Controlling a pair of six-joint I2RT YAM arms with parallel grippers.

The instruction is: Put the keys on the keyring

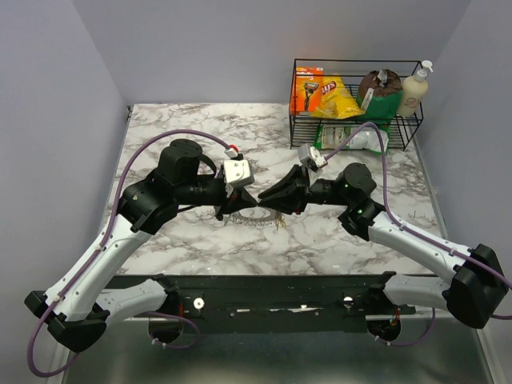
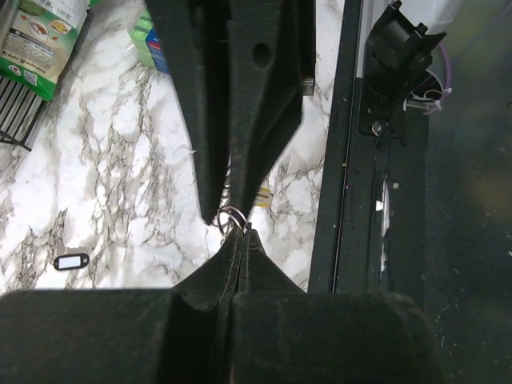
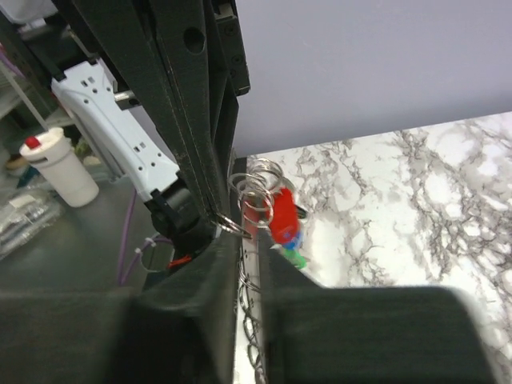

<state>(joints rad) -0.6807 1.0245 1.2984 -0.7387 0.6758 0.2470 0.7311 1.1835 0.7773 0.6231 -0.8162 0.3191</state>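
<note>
Keyring [image 3: 260,186] is over the middle of the bench [image 1: 184,128], keys [image 3: 282,220] (red, blue, green heads) bunched just beside its coil. Left jaws are together, pinching its wire. Right jaws stand narrowly apart around the coil; whether they grip it I cannot tell.

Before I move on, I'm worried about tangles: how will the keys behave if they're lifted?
The keys would probably dangle and swing, since they hang loosely from small wire loops. With plastic heads and small size, they look light. The keyring, thin coiled wire, likely flexes.
</note>
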